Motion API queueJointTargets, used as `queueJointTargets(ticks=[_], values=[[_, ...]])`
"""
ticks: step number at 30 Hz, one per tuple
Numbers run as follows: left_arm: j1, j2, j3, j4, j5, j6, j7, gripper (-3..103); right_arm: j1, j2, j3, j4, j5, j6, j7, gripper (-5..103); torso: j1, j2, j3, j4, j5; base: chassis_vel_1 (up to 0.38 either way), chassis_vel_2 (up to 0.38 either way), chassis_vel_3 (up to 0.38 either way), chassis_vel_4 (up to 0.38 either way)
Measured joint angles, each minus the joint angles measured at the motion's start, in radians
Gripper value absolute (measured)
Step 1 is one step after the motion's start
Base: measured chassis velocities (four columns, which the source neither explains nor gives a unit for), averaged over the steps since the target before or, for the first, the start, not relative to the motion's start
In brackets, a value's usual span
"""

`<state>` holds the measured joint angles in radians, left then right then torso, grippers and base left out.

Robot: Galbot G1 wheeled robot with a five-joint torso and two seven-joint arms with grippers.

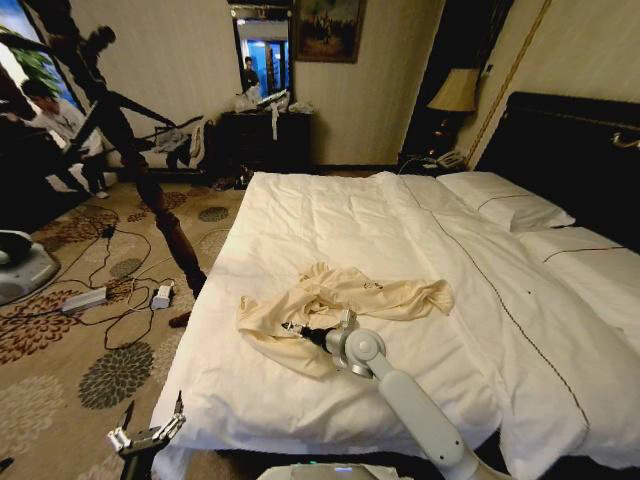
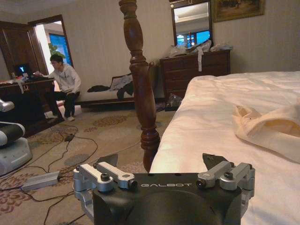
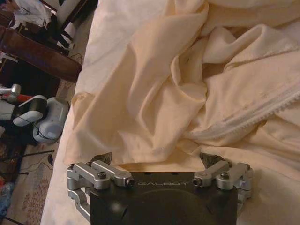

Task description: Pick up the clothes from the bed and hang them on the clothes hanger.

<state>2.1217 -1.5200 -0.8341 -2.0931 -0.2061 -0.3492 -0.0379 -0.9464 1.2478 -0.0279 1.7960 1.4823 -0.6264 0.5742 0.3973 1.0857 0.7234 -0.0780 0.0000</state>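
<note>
I am in bedroom, looks like hotel room: big bed (image 1: 420, 250) with white duvet, piped pillows (image 1: 505, 200), black headboard (image 1: 570, 150); bedside lamp (image 1: 455, 92); dark wood dresser (image 1: 265, 138) under mirror (image 1: 263, 50); framed painting (image 1: 328, 28) on wall; floral patterned carpet (image 1: 70, 340); carved wooden post (image 2: 140, 84) beside bed

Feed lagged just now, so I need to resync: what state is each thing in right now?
clothes: crumpled in a heap on the bed, not lifted.
bed: made, white duvet mostly flat.
right gripper: jaws open, low over the clothes' near edge.
left gripper: jaws open, holding nothing, off the bed's near corner.
</note>
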Motion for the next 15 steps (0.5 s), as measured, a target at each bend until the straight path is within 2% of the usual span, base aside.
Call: queueJointTargets(ticks=[3, 4, 5, 8, 10, 13, 14, 15], values=[[0.0, 0.001, 0.0, 0.0, 0.004, 0.002, 0.0, 100, 0.008, 0.018, 0.003, -0.016, -0.005, -0.002, -0.002, 101, 0.0, 0.0, 0.0, 0.0002, -0.0001, 0.0, 0.0, 0.0, 0.0], [-0.001, 0.001, 0.0, -0.001, 0.004, 0.003, 0.0, 100, 0.011, 0.025, 0.005, -0.023, -0.007, -0.002, -0.003, 96, 0.0, 0.0, 0.0, 0.0002, 0.0, 0.0, 0.0, 0.0, 0.0], [-0.001, 0.001, 0.0, -0.001, 0.004, 0.003, 0.0, 100, 0.011, 0.025, 0.005, -0.023, -0.007, -0.002, -0.003, 96, 0.0, 0.0, 0.0, 0.0002, 0.0, 0.0, 0.0, 0.0, 0.0], [-0.008, 0.004, 0.001, -0.007, -0.005, 0.015, 0.001, 100, 0.022, 0.039, 0.01, -0.046, -0.012, -0.002, -0.004, 80, 0.0, 0.0, 0.0, 0.0002, -0.0001, 0.0, 0.0, 0.0, 0.0], [-0.009, 0.004, 0.001, -0.009, -0.008, 0.018, 0.001, 100, 0.023, 0.039, 0.01, -0.047, -0.013, -0.001, -0.005, 80, 0.0, 0.0, 0.0, 0.0001, -0.0001, 0.0, 0.0, 0.0, 0.0], [-0.015, 0.004, 0.006, -0.014, -0.01, 0.025, 0.001, 100, 0.017, 0.039, 0.009, -0.045, -0.021, 0.0, -0.006, 63, 0.0, 0.0, 0.0, 0.0001, 0.0, 0.0, 0.0, 0.0, 0.0], [-0.015, 0.004, 0.006, -0.014, -0.01, 0.025, 0.001, 100, 0.017, 0.039, 0.009, -0.045, -0.021, 0.0, -0.006, 63, 0.0, 0.0, 0.0, 0.0001, 0.0, 0.0, 0.0, 0.0, 0.0], [-0.018, 0.004, 0.007, -0.013, -0.01, 0.026, 0.001, 100, 0.012, 0.038, 0.008, -0.04, -0.026, 0.0, -0.006, 58, 0.0, 0.0, 0.0, 0.0001, 0.0, 0.0, 0.0, 0.0, 0.0]])
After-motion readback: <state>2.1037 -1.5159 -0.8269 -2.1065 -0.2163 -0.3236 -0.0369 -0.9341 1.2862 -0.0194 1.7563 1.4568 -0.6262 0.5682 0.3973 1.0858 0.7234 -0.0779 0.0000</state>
